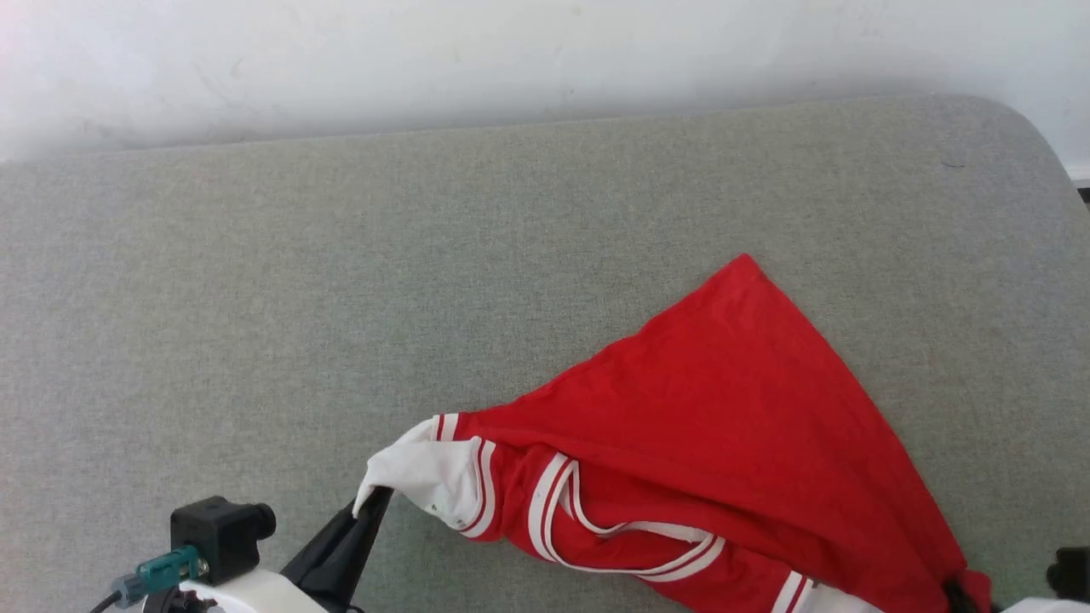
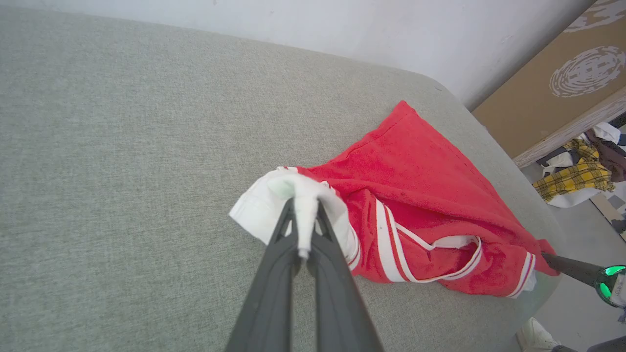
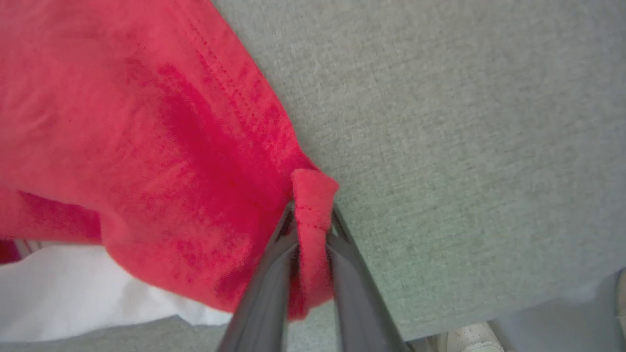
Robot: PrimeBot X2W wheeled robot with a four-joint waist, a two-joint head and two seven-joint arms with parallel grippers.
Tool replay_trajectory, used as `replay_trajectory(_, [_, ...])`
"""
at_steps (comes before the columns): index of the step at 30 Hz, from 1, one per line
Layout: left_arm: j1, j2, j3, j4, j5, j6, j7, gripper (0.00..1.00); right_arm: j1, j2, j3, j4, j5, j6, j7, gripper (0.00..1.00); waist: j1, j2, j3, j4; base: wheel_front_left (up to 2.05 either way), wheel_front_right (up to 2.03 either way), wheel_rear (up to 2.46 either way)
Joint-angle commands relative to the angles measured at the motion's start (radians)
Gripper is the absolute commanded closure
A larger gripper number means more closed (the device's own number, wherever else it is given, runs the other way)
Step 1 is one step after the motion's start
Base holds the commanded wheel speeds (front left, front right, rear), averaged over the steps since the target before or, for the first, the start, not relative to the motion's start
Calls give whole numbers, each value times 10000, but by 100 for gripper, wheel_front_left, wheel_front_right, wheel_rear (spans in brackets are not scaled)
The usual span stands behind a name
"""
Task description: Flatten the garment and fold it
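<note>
At the near edge of the counter [image 1: 341,281] the left pincer [image 1: 373,504] is clamped on the tip of the white sleeve [image 1: 426,477] of the garment [image 1: 724,409], which lies just beyond and to the right of its fingertips. At the near right corner the right pincer [image 1: 962,596] grips the garment's red hem corner [image 1: 975,587]. From these two holds the red cloth spreads away in a rough triangle, its point well up the counter, with the striped neck trim [image 1: 630,545] along the near side.

The left wrist view shows the left pincer [image 2: 304,217] with a white fold squeezed between its closed fingers, and the right pincer [image 2: 550,259] at the far corner of the garment [image 2: 420,195]. Past the counter's rounded end it shows a brown board [image 2: 552,88], a heap of clothes [image 2: 577,176] and a pale shoe [image 2: 535,335] on the floor. The right wrist view shows the right pincer [image 3: 313,215] with a rolled red fold [image 3: 313,195] pressed between its fingers.

The left arm's pale wrist [image 1: 255,592] sits low at the near edge, fingers slanting up and rightward. The right arm reaches in from off the counter's end.
</note>
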Motion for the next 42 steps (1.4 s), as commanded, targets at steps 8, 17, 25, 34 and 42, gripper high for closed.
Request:
replay_trajectory(8, [-168, -9, -145, -185, 145, 1, 22, 100, -1083, -146, -899, -3264, -167, -7, 118, 0, 1, 0, 176, 300, 0, 0, 0])
replay_trajectory(17, [-1034, -99, -294, -160, 328, -325, 4, 100, -3565, -547, 242, -4189, -1000, -7, 1206, 0, 1, 0, 1046, 851, 0, 0, 0])
replay_trajectory(25, [-1928, -254, -489, 30, 413, -756, -16, 100, -6052, -893, 1541, -1608, -1684, -7, 2572, 0, 1, 0, 2205, 1427, 0, 0, 0])
replay_trajectory(34, [-2689, -546, -707, 571, 424, -1174, -174, 100, -7166, -1394, 2132, 299, -2001, -7, 3531, 0, 1, 0, 2925, 2018, 0, 0, 0])
replay_trajectory(42, [-2912, -650, -743, 988, 381, -1315, -346, 100, -7198, -1647, 2486, 675, -1623, -7, 4025, 100, 1, 0, 3068, 2105, 0, 0, 0])
